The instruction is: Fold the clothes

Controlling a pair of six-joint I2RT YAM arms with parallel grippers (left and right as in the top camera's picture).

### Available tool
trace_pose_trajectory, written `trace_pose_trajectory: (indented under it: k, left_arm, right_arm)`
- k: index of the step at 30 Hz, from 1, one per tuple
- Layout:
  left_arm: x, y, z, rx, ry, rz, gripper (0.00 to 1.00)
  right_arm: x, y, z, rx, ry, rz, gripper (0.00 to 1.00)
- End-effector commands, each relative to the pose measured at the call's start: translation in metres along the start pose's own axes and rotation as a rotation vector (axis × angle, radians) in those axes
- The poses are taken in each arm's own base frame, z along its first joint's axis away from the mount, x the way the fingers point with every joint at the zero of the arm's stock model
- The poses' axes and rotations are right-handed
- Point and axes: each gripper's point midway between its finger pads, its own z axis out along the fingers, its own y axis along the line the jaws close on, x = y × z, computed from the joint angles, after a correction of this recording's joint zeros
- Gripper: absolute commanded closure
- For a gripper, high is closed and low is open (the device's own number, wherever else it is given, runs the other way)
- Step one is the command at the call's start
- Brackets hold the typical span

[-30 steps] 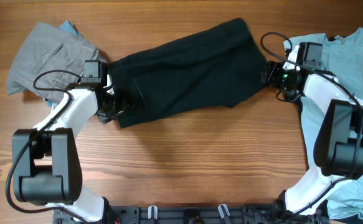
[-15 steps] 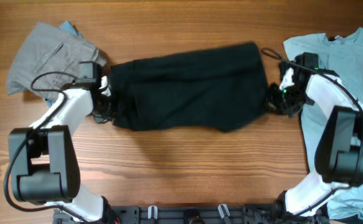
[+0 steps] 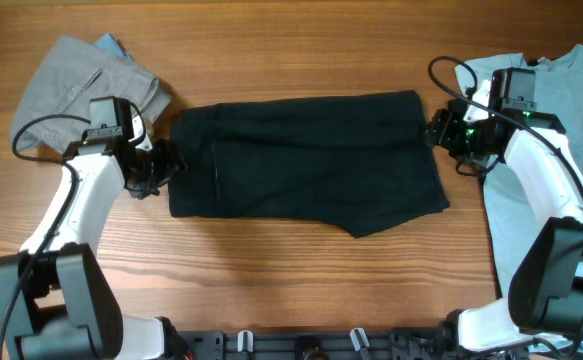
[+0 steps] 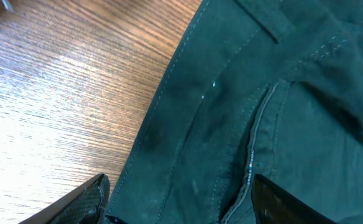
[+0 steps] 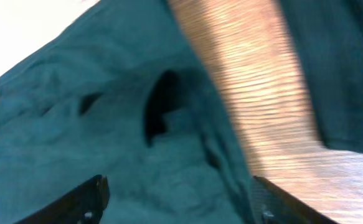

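A black garment (image 3: 306, 160) lies spread flat across the middle of the table, with its waistband to the left. My left gripper (image 3: 159, 166) is open at its left edge. In the left wrist view the fingers (image 4: 178, 186) straddle the dark cloth (image 4: 231, 112) without pinching it. My right gripper (image 3: 438, 130) is open at the garment's upper right corner. In the right wrist view its fingers (image 5: 178, 190) are spread wide over the cloth (image 5: 106, 137), and that view is blurred.
A grey garment (image 3: 76, 85) with a blue piece (image 3: 111, 45) under it lies at the back left. A light blue T-shirt (image 3: 571, 100) lies along the right side, under the right arm. Bare wood table (image 3: 291, 270) shows in front.
The black garment went from tilted to lying straight and flatter. Both grippers have let go of its ends. The left one drew back to the left and the right one moved up.
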Motion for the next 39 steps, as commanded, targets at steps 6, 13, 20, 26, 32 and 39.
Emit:
trace_pose_trajectory:
  k: [6, 13, 20, 26, 32, 39]
  left_arm:
    - [-0.004, -0.02, -0.007, 0.049, -0.027, 0.061, 0.27]
    - [0.018, -0.052, -0.001, 0.092, 0.018, 0.219, 0.51]
    - [0.036, -0.072, 0.007, 0.079, 0.038, 0.323, 0.33]
    - [0.037, -0.073, 0.017, 0.076, 0.051, 0.327, 0.25]
    - [0.038, -0.068, 0.033, 0.062, 0.081, 0.319, 0.16]
    - [0.038, -0.067, 0.038, 0.059, 0.087, 0.318, 0.14]
  right_arm:
    - [0.038, 0.03, 0.042, -0.052, 0.168, 0.305, 0.32]
    - [0.001, 0.042, 0.058, -0.129, 0.04, 0.299, 0.96]
    - [-0.065, 0.06, 0.008, -0.276, -0.16, 0.258, 0.96]
    - [-0.108, 0.054, -0.008, -0.287, -0.347, 0.195, 0.96]
    - [-0.119, 0.033, -0.004, -0.182, -0.412, 0.224, 0.61]
    - [-0.097, 0.024, 0.003, -0.126, -0.328, 0.122, 0.29]
